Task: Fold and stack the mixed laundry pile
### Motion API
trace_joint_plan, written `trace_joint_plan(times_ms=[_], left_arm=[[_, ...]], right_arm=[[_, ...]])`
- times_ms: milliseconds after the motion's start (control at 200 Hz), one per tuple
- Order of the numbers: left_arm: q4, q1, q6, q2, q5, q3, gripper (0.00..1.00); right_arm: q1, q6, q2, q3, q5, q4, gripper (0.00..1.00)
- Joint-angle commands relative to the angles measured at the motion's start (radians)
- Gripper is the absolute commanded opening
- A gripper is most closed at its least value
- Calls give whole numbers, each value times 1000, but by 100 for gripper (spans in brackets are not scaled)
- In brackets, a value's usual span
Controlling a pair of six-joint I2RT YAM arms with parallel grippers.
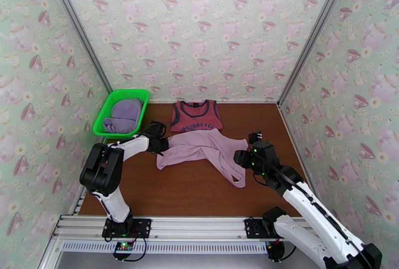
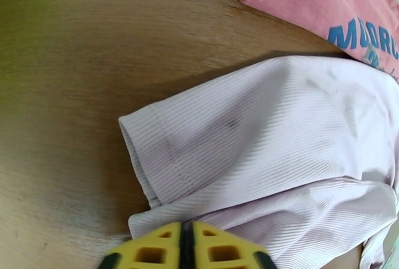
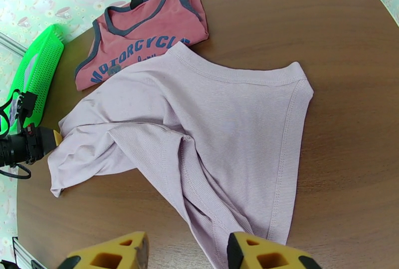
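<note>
— Tabletop point(image 1: 199, 195)?
— Brown wood, teacup-print walls on three sides. All the laundry but the pink shirt is in the far half.
— Biggest garment?
— Pink shirt point(image 1: 199, 147). Pale, ribbed, spread rumpled mid-tabletop between the two arms. One sleeve is doubled over at the left, and a narrow tail trails toward the near right.
— Next?
— Tank top point(image 1: 195, 115). Dusty red, dark trim, blue "MOTORCYCLE" print facing up. It lies flat just behind the pink shirt, and the shirt's far edge meets its bottom edge.
— Basket point(image 1: 107, 110)?
— Green mesh, far left corner against the wall, apart from both garments on the wood.
— Anything in it?
— Purple shirt point(image 1: 123, 115), bunched up inside.
— Left claw point(image 2: 187, 247)?
— Fully closed, yellow fingers pressed together at the pink shirt's left edge. The hem runs right into the tips, so it's pinching that edge, low on the tabletop.
— Right claw point(image 3: 187, 255)?
— About half open, gripping nothing. It hovers well above the shirt's right side, pointing left. The shirt's tail lies below its two fingers. Neither finger touches the cloth.
</note>
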Motion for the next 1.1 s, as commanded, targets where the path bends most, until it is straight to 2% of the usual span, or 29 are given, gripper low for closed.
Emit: trace_joint_plan(times_ms=[0,210,376,481,701,856,992,1097], left_arm=[[-21,3,4,-14,-27,-15,0],[-124,-2,26,-117,-63,78,0],[-262,-37,66,-287,-105,177,0],[-321,-77,73,-398,-106,168,0],[-406,-216,-3,-659,-155,-34,0],[-479,-330,-158,-896,-211,-246,0],[-529,-391,-319,-1078,-247,-398,0],[-478,-409,-404,-1098,-229,-473,0]], right_arm=[[-1,-5,-9,-6,-13,-9,47],[0,-22,-5,12,-5,-19,47],[0,-66,8,42,-3,-43,47],[0,-113,40,70,-24,-68,47],[-1,-223,153,161,-79,-151,49],[-1,-293,213,226,-139,-254,56],[1,-344,263,261,-198,-280,62],[8,-422,360,344,-152,-333,63]])
